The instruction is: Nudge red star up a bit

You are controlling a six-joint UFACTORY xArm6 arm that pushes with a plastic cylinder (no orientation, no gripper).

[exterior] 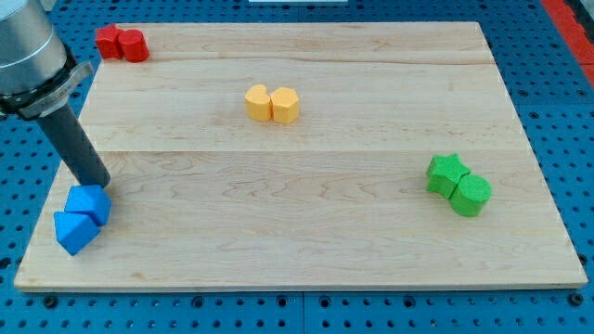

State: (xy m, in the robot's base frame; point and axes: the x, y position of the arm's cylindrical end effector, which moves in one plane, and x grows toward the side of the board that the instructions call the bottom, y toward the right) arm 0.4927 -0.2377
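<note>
red star (109, 40) sits at the view's top-left corner of the wooden board (306, 232), well above my tip (98, 184) and a touch to its right, pressed against a red cylinder (135, 45) on its right side. eight blocks are on the board, in four pairs of one colour each: two red, two yellow, two green, two blue. a yellow block (257, 102), its shape hard to make out, touches a yellow hexagon (285, 106), both up and to the right of my tip, near the board's middle. a green star (446, 173) touches a green cylinder (471, 195) far to the right of my tip, at about its level. two blue blocks lie right below my tip: an upper blue cube (90, 203), which the rod's end appears to touch at its top edge, and a lower blue block (74, 231) of unclear shape against it. the rod is bare, has no jaws and holds nothing. the arm's grey housing (28, 56) is cut off by the view's top-left corner. a blue perforated table (557, 93) frames the board.
</note>
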